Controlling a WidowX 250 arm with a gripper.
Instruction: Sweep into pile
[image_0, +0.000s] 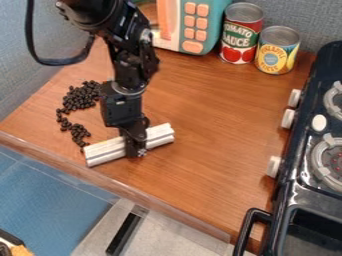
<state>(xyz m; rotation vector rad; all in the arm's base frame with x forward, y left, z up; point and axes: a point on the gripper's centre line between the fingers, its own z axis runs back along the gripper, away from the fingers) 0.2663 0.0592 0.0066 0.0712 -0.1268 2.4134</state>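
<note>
Black beans (81, 95), loose on the left of the bench (200, 107): thick clump at the back, thin trail curving frontward. Scatter probably calls for a broad edge, hence the white ridged bar (107, 152), lying slantwise, one end just beside the trail's last beans. Fingers (137, 146) clenched on the bar's middle, likely to balance both ends while sweeping. Cans at the back, seemingly out of the sweep's way.

Count: one bar; two cans, red (241, 33) and yellow (276, 51); beans too many and too heaped to number.

Black segmented arm, thick black cable.
</note>
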